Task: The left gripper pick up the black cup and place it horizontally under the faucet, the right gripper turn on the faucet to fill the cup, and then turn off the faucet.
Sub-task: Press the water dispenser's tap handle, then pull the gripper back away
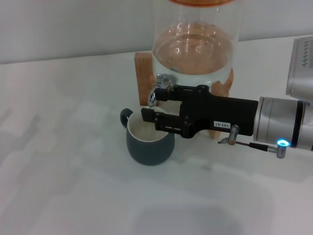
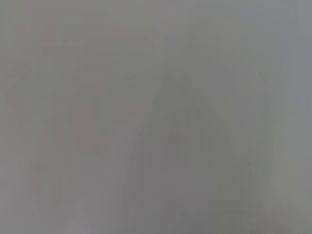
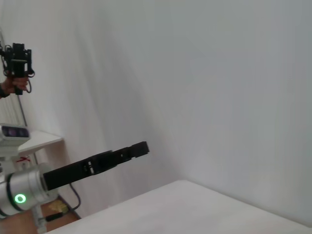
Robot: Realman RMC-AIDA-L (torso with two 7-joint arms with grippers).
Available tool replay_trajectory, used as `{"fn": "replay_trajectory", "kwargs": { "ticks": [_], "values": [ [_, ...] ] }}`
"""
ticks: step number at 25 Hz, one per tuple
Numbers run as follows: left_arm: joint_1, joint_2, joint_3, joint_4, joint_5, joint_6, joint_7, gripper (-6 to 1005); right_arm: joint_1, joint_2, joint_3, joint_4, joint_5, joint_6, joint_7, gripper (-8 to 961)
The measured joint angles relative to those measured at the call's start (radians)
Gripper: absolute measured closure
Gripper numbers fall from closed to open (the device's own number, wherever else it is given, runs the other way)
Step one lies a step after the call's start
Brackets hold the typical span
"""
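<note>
The black cup [image 1: 149, 144] stands upright on the white table, its loop handle to the back left, right below the faucet [image 1: 161, 84] of the clear glass dispenser [image 1: 195, 46]. My right gripper [image 1: 154, 104] reaches in from the right, open. Its upper finger lies against the faucet's spout and its lower finger hangs over the cup's rim. I cannot tell whether water is running. My left gripper [image 3: 139, 148] shows only in the right wrist view, held up in the air far from the cup, on its black forearm with the green-lit cuff [image 3: 19, 198]. The left wrist view is blank grey.
The dispenser holds water and stands on a wooden stand [image 1: 143, 73] at the back of the white table [image 1: 58, 161]. A grey device [image 1: 301, 66] sits at the right edge. A white side table [image 3: 29, 139] and a wall show in the right wrist view.
</note>
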Motion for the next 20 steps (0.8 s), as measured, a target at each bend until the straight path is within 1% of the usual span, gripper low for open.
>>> {"fn": "replay_trajectory", "kwargs": {
  "ticks": [10, 20],
  "values": [
    [0.003, 0.000, 0.000, 0.000, 0.000, -0.002, -0.001, 120, -0.003, 0.000, 0.005, 0.008, 0.000, -0.014, -0.001, 365],
    [0.003, 0.000, 0.000, 0.000, 0.000, -0.003, -0.001, 120, -0.018, 0.000, 0.043, 0.012, 0.000, -0.013, -0.001, 364]
  ]
}}
